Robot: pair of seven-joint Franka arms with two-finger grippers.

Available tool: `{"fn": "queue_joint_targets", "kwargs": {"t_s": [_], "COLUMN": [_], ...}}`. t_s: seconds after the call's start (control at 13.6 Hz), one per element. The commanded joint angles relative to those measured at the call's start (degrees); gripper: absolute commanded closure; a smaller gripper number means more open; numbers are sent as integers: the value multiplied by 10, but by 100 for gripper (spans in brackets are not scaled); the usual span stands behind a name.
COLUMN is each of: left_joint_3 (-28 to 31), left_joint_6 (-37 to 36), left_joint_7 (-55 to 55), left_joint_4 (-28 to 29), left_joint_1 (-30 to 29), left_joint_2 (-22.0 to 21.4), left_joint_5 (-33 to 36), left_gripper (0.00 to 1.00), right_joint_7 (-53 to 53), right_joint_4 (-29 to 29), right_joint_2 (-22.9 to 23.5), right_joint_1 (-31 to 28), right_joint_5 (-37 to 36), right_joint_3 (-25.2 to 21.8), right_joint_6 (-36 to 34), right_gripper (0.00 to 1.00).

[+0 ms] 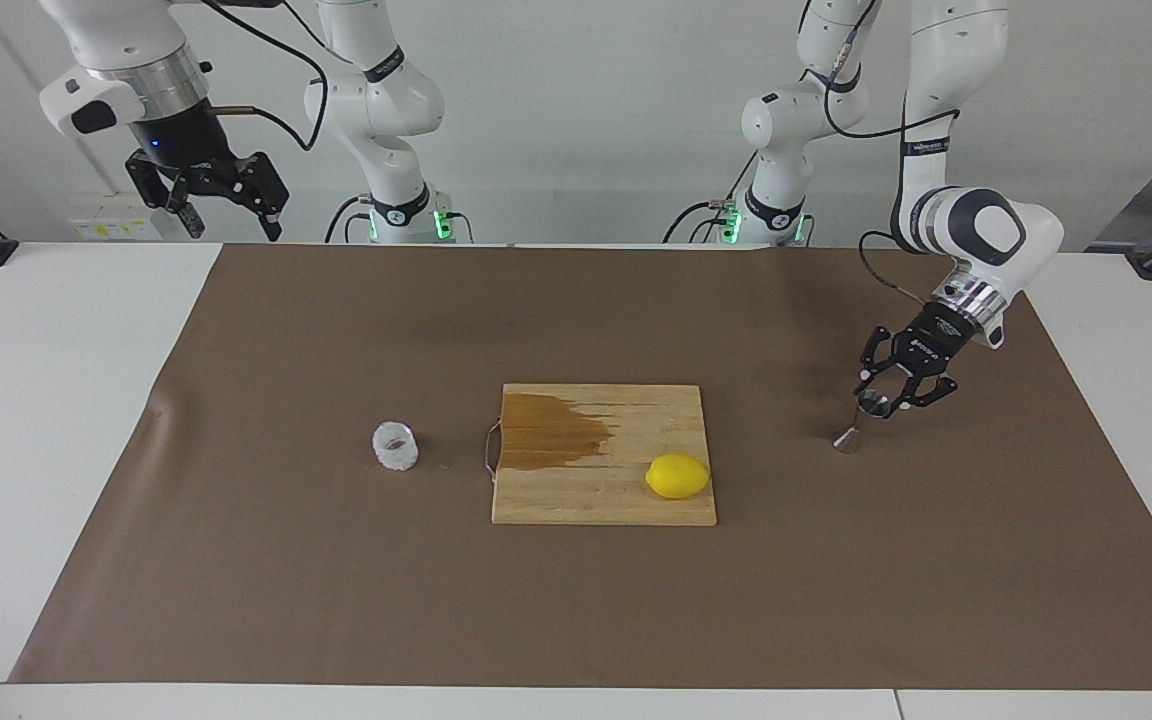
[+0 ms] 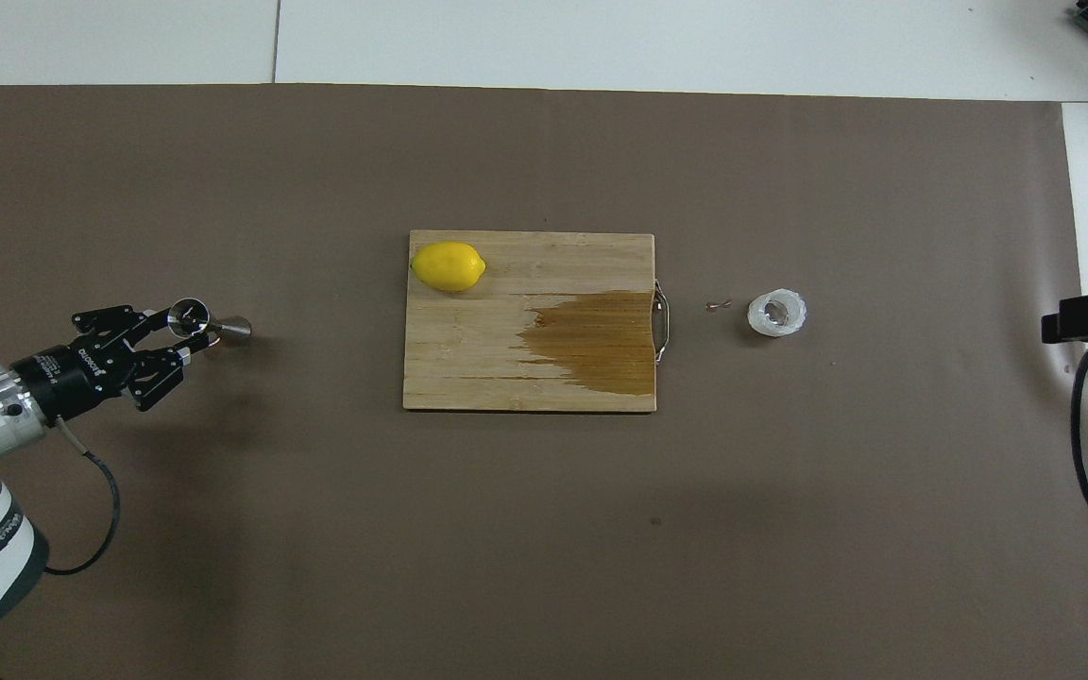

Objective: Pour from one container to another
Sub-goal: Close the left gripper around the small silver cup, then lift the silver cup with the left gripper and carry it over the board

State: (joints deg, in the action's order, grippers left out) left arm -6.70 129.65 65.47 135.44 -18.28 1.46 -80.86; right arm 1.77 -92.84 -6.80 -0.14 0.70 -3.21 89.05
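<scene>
While I watch from the facing view, my left gripper [image 1: 882,399] sits low at the left arm's end of the worktop [image 1: 56,420], its fingers clenched on the upper cone of the steel jigger [image 1: 861,421]. The jigger leans a little, its lower cone down on the brown mat [image 1: 336,600]. My right gripper [image 1: 226,205] hangs high by its own base, over the mat's edge at the right arm's end, fingers released and holding nothing; that arm waits. The whitish glass cup [image 1: 395,445] stands upright on the mat toward the right arm's end, just beside the handle end of the wooden cutting board [image 1: 626,505]. I see a dark wet stain [image 1: 551,430] across the board's handle end, and a lemon [image 1: 677,475] lying on the board at its corner toward the left arm's end, farther from the robots.

From the overhead view, I see the left gripper [image 2: 187,332] reaching in over the mat [image 2: 544,548], its fingers pinching the jigger [image 2: 209,324] at the rim of its open mouth. The glass cup [image 2: 776,314] is well apart from it, with the cutting board [image 2: 468,368], the stain [image 2: 601,345] and the lemon [image 2: 449,266] between them. A tiny shiny bit [image 2: 719,305] lies on the mat between cup and board handle; I cannot tell what it is. The right gripper shows here at the right edge.
</scene>
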Motion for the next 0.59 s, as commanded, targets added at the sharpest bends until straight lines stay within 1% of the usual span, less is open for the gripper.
{"fn": "queue_joint_targets", "kwargs": {"t_s": [0.0,0.15,0.37,0.51], "left_joint_3": [5,5,-3,-5], "left_joint_6": [-28,-41,-44,-41], "left_joint_7": [-9,-3,25,69], "left_joint_4": [-2,-20,-33,-46], "left_joint_1": [-2,-1,10,39], "left_joint_2": [-16,-17,-37,-45], "left_joint_5": [-14,-12,-11,-11], "left_gripper": [100,100,100,100], "right_joint_7": [9,9,9,9], "right_joint_4": [-5,-5,-5,-5], "right_joint_2": [-7,-7,-7,-7], "right_joint_1": [-4,-4,-4,-4], "right_joint_5": [7,7,7,7], "right_joint_3": [2,2,2,2], "right_joint_6": [-6,-6,-6,-6], "right_gripper": [0,0,0,0]}}
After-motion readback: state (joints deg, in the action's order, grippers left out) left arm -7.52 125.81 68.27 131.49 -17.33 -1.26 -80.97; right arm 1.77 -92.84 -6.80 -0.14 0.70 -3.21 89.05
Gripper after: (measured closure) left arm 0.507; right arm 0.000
